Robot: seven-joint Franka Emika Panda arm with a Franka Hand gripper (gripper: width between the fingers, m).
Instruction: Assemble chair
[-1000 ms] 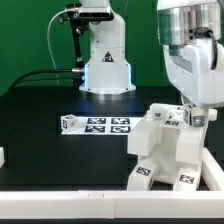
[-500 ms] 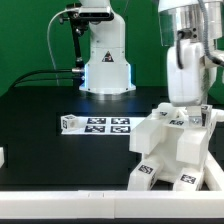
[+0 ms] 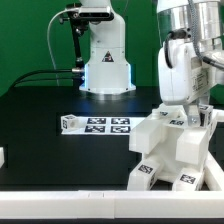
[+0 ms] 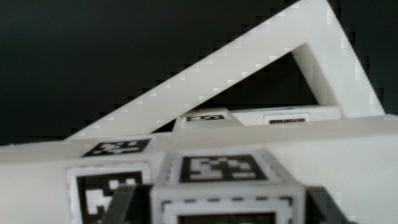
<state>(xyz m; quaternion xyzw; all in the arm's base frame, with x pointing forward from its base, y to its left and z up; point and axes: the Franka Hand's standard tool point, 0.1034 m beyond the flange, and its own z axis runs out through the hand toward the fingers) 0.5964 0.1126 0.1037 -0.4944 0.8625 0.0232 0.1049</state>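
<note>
Mid-assembly: gripper (image 3: 186, 112) is down on top of the part-built chair (image 3: 172, 150), which sits at the tabletop's (image 3: 40, 120) front corner on the exterior view's right. Jaws narrow, apparently clamped on a tagged chair piece (image 4: 222, 170); contact partly hidden. Next move, I'd judge: press or twist that piece home, keeping alignment.

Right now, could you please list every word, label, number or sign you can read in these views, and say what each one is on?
No readable words, numbers or brand names in either view.
Chair: black-and-white square tag markers only, patterns rather than text.
Marker board: the same kind of square tags, no lettering.
Robot base: no legible label at this size.
</note>
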